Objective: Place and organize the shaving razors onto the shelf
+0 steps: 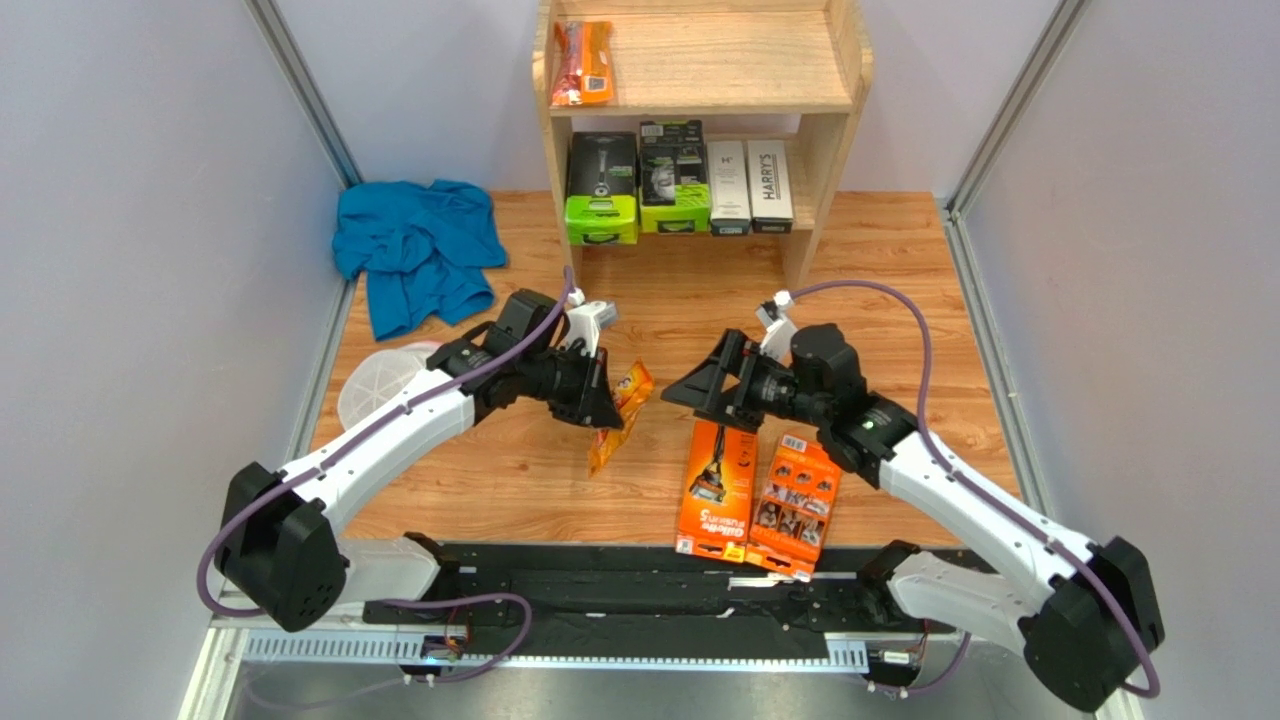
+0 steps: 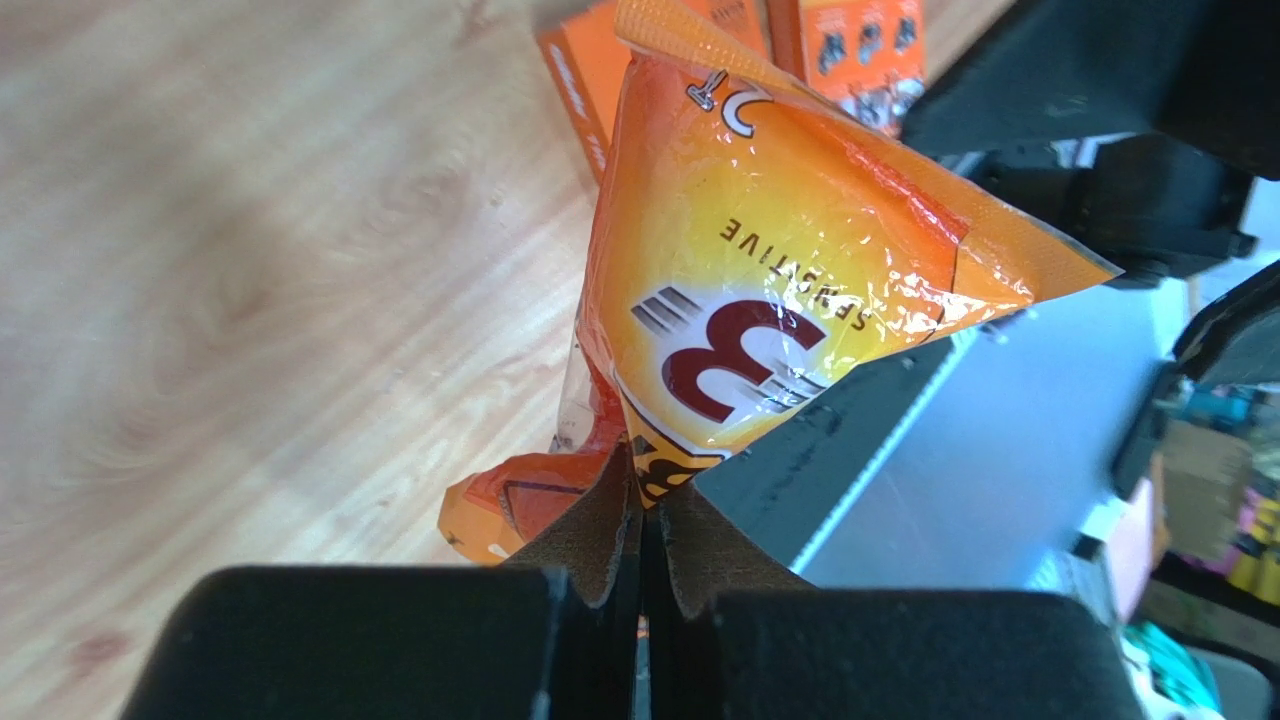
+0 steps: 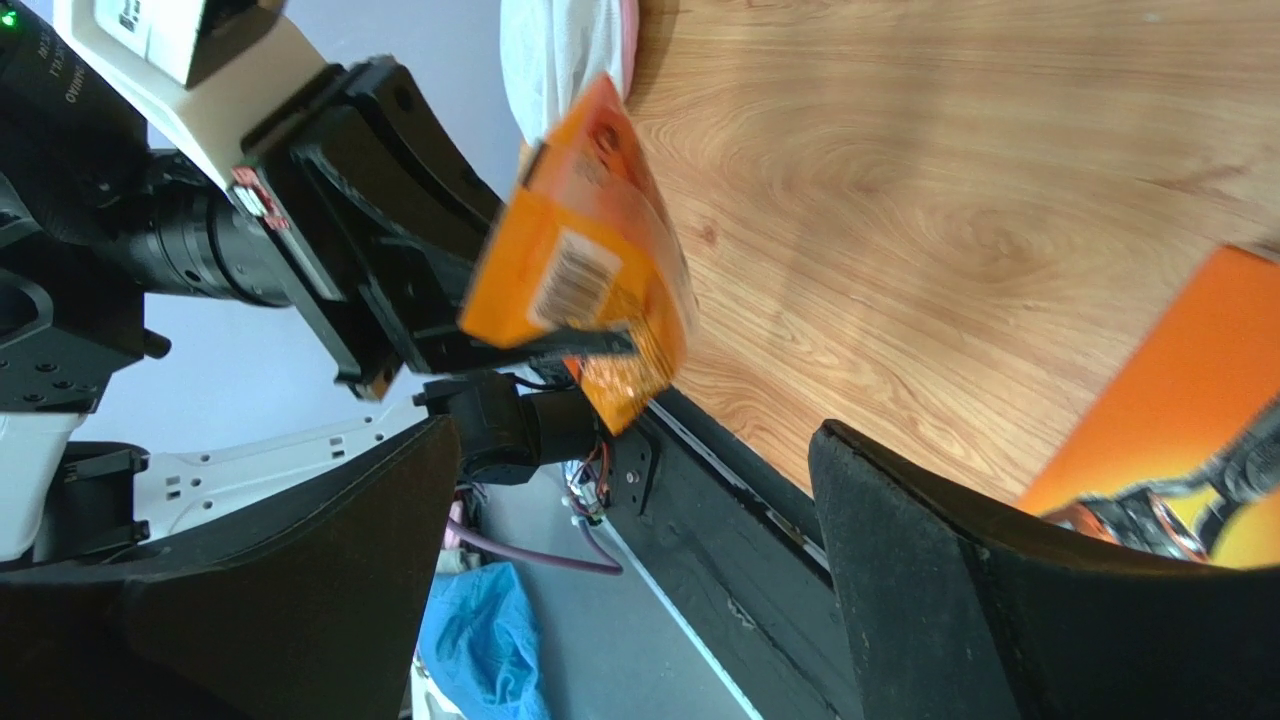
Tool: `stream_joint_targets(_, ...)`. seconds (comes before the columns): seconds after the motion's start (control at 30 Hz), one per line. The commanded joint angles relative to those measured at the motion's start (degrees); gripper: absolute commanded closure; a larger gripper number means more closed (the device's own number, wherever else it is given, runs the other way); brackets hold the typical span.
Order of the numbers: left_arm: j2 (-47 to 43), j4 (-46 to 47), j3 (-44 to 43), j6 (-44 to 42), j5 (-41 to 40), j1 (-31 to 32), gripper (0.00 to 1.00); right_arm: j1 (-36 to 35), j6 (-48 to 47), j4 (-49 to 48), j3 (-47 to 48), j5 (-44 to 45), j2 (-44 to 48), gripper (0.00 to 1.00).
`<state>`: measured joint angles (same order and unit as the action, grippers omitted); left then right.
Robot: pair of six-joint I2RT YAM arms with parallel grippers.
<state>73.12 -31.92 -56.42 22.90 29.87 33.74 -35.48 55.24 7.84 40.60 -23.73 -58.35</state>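
My left gripper [image 1: 606, 402] is shut on a narrow orange blister pack [image 1: 621, 414] and holds it above the table; the pack fills the left wrist view [image 2: 751, 285] and shows in the right wrist view [image 3: 579, 278]. My right gripper [image 1: 694, 387] is open and empty, facing the left one, apart from the pack. Two flat orange boxes [image 1: 718, 488] [image 1: 793, 503] lie side by side on the table below it. The wooden shelf [image 1: 849, 90] stands at the back: another orange blister pack [image 1: 582, 62] lies on its top tier, two long white boxes [image 1: 729, 186] [image 1: 769, 185] on its lower tier.
Two green-and-black packs [image 1: 601, 188] [image 1: 673, 177] stand left of the white boxes on the lower tier. A blue cloth [image 1: 418, 248] lies at the back left. White mesh discs [image 1: 373, 387] lie under the left arm. Grey walls close both sides.
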Motion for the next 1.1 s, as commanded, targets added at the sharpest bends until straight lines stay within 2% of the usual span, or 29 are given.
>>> stream_joint_targets(0.0,-1.8,5.9,1.8,5.1,6.8,0.2,1.0,-4.4,0.3,-9.5,5.5,2.8,-5.4,0.1)
stream_joint_targets(0.13,-3.3,6.7,1.9,6.3,7.2,0.3,1.0,-6.1,0.8,-10.8,8.4,3.7,-11.3,0.13)
stream_joint_targets(0.27,-4.2,6.1,1.8,6.3,7.3,0.3,1.0,-6.4,2.1,-12.3,9.1,3.9,-14.4,0.25)
stream_joint_targets(0.3,-4.4,6.0,2.0,6.3,7.5,0.3,1.0,-6.4,2.1,-12.0,9.4,3.9,-15.6,0.36)
stream_joint_targets(0.37,-5.0,5.8,2.0,6.5,7.6,0.3,1.0,-6.4,2.2,-10.4,10.5,4.4,-16.4,0.45)
stream_joint_targets(0.4,-5.4,5.9,2.0,6.5,7.6,0.3,1.0,-6.4,2.4,-9.9,10.7,4.7,-17.1,0.54)
stream_joint_targets(0.47,-6.0,5.7,2.0,6.6,7.7,0.3,1.0,-6.4,2.8,-9.1,10.7,5.6,-17.2,0.61)
stream_joint_targets(0.57,-6.5,5.3,1.9,6.3,8.1,0.3,1.0,-6.4,3.3,-9.5,10.3,6.4,-17.2,0.8)
stream_joint_targets(0.6,-6.7,4.7,1.9,6.2,7.9,0.3,0.99,-6.4,3.3,-9.7,10.5,6.3,-17.2,0.83)
stream_joint_targets(0.63,-7.0,4.3,1.9,5.8,7.7,0.3,0.96,-6.4,3.1,-9.7,10.6,6.1,-17.4,0.86)
stream_joint_targets(0.73,-8.3,2.9,1.9,5.3,5.9,0.3,0.68,-6.4,2.7,-10.4,11.2,5.1,-17.8,0.94)
stream_joint_targets(0.77,-8.7,2.7,1.8,5.3,5.3,0.3,0.52,-6.4,2.2,-10.4,11.3,5.0,-17.8,0.98)
stream_joint_targets(0.83,-10.4,1.9,1.8,5.7,3.3,0.3,0.38,-6.2,2.0,-9.9,11.9,5.2,-17.9,1.0)
stream_joint_targets(0.93,-13.1,0.8,1.2,6.4,0.3,0.3,0.31,-5.7,2.0,-8.7,12.8,6.0,-17.8,1.0)
stream_joint_targets(1.0,-14.1,-0.9,0.5,6.0,-2.2,0.4,0.21,-5.6,2.1,-5.3,14.0,7.0,-17.9,1.0)
stream_joint_targets(1.07,-14.5,-4.2,-0.9,4.4,-4.2,0.7,0.15,-5.6,1.9,-2.7,17.0,8.9,-18.9,1.0)
